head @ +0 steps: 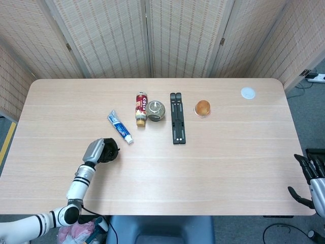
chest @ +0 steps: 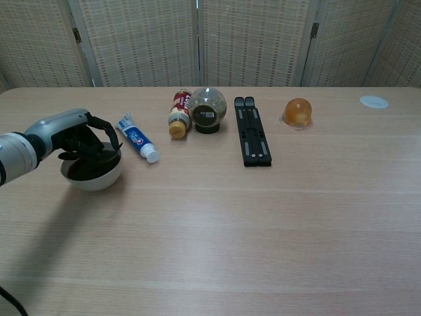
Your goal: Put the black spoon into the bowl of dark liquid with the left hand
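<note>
A white bowl of dark liquid [chest: 93, 180] stands at the front left of the table, and in the head view its rim [head: 113, 156] barely shows past my hand. My left hand [chest: 74, 135] [head: 96, 150] hangs right over the bowl with its black fingers curled down over the liquid. A thin dark piece under the fingers, level with the rim, looks like the black spoon [chest: 83, 157], and the hand grips it. Most of the spoon is hidden. My right hand [head: 311, 176] hangs off the table's front right corner, fingers apart and holding nothing.
A toothpaste tube [chest: 138, 146] lies just right of the bowl. Further back stand a lying bottle [chest: 177, 112], a round jar [chest: 208, 108], a long black stand [chest: 252, 139], an orange ball [chest: 297, 112] and a white disc [chest: 373, 101].
</note>
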